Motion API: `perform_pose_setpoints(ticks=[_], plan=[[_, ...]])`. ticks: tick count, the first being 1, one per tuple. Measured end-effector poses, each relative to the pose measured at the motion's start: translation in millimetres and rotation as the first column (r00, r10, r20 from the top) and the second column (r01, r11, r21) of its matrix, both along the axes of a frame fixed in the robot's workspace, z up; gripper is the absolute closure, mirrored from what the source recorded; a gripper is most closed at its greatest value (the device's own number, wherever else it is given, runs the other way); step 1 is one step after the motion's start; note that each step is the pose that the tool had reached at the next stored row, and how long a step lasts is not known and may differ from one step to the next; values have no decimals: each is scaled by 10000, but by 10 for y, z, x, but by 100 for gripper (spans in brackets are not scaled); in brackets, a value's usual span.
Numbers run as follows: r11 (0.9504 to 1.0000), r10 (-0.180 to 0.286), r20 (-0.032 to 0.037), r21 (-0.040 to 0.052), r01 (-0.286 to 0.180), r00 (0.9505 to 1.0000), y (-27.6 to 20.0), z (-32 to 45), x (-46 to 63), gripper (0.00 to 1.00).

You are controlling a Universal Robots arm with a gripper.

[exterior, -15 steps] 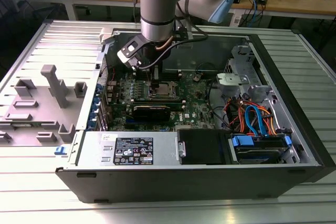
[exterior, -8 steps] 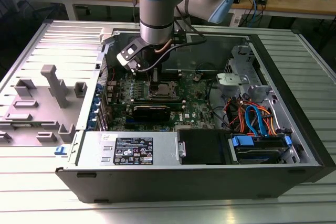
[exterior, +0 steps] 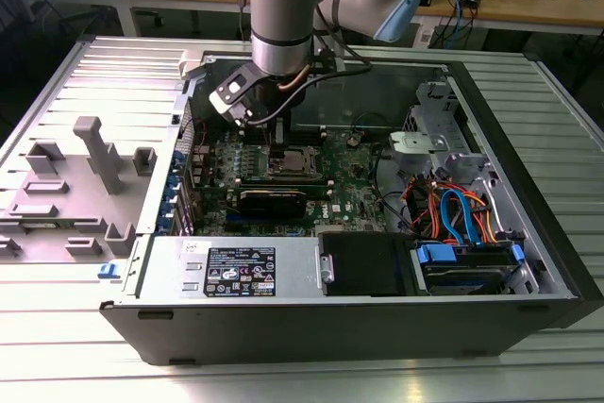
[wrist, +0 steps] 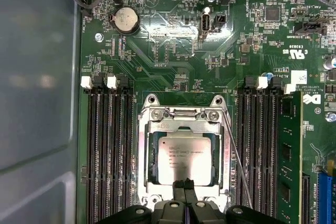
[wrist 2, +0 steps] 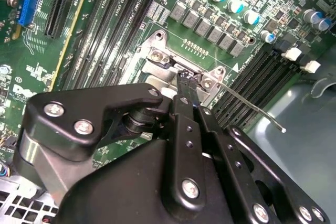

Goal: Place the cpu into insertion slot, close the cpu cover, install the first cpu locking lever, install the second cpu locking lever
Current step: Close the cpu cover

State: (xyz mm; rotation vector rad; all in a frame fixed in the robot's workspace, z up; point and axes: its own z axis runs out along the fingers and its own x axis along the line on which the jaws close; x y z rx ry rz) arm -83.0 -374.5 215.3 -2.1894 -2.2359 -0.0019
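Robot arm [exterior: 283, 7] reaching into an open computer case [exterior: 377, 327], above the green motherboard [exterior: 363, 176]. In the first wrist view the cpu [wrist: 184, 156] lies flat in the insertion slot [wrist: 154, 158]. The cpu cover [wrist: 184, 115] is lowered around the chip, whose top shows through the cover's window. The gripper [wrist: 184, 184] stands at the cover's edge, its claw clenched, with nothing seen between the tips. In both wrist views a thin wire lever [wrist: 238, 161] [wrist 2: 252, 108] slants away from the socket's corner, beside the black memory slots [wrist: 107, 150].
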Motion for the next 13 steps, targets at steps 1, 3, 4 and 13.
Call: perform_pose_setpoints(ticks=[1,3,4,13], plan=[[10000,0,0,0,0,10000,0,0,0,89],[10000,-1,-2,-2,1,10000,0,1,3,89],[10000,0,-2,-3,0,10000,-1,-1,13,89],[10000,0,-11,-26,0,10000,16,-7,152,89]])
